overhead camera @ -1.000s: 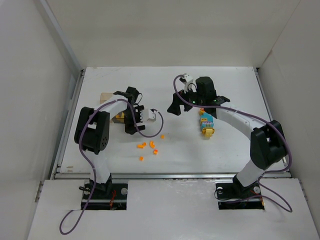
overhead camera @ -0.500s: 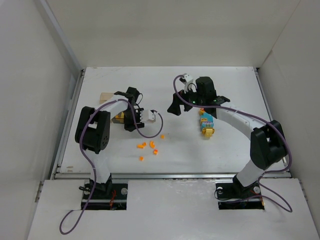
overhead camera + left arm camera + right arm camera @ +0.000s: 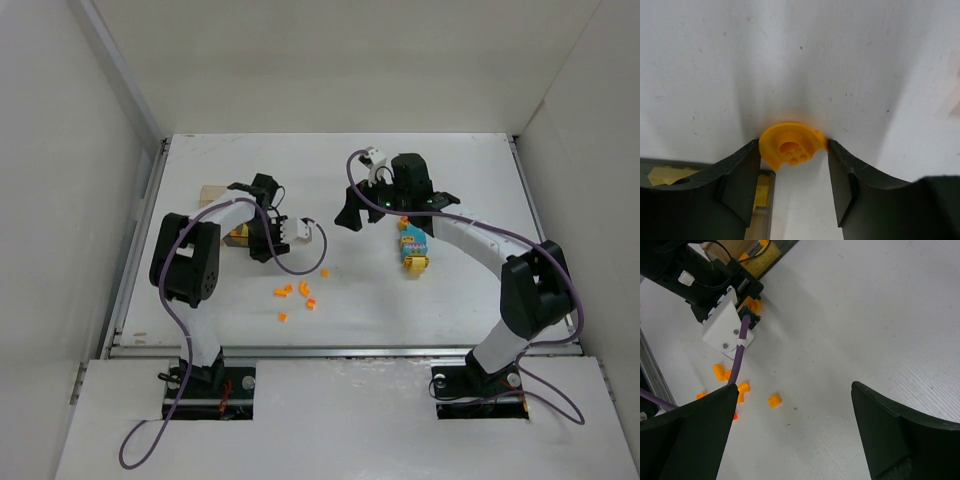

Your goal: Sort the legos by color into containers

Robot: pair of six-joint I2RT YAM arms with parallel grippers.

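Two black fingers of the left gripper [image 3: 793, 146] press on either side of a small orange rounded plastic lego piece [image 3: 789, 151]. It sits on the white table [image 3: 840, 60], just right of two small square translucent plastic boxes [image 3: 212, 193]. A yellow piece [image 3: 662, 175] lies in the nearer box. The right gripper [image 3: 794, 405] hovers over mid-table, fingers wide apart, holding nothing. More tiny orange pieces [image 3: 298, 294] lie scattered nearer the arm bases, and larger cyan and yellow bricks [image 3: 412, 246] lie to the right. To pick well, the grip should be firm and centred, since the curved sides could squirt free. Lift straight up, then clear the box rim before letting go.
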